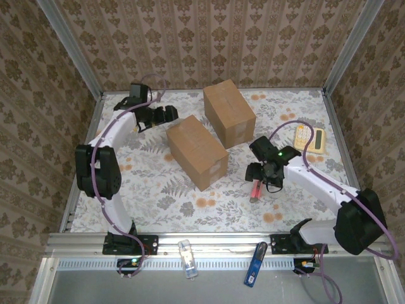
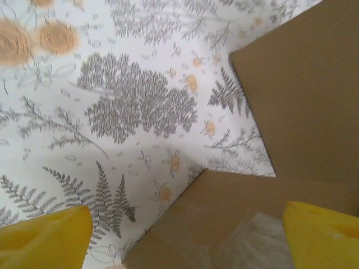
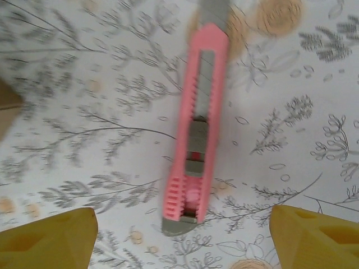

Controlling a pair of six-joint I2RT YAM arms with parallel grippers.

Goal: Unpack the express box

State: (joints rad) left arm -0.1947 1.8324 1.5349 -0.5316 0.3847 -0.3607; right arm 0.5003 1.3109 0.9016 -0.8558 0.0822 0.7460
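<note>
Boxes stand close together mid-table, the near box (image 1: 197,152) angled toward the front rail and the far box (image 1: 229,112) behind it. The left gripper (image 2: 184,235) hangs with jaws spread over the near box's taped far corner, with bare table (image 1: 158,190) to its left. The right gripper (image 3: 182,235), fingers wide, hovers over a pink utility knife (image 3: 196,129) that lies flat, touching neither finger. Open cloth lies all round the knife, and the near box's edge is well apart from it.

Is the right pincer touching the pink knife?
Apart. The right wrist view shows bare tablecloth between the pink knife and each finger of the right pincer.
</note>
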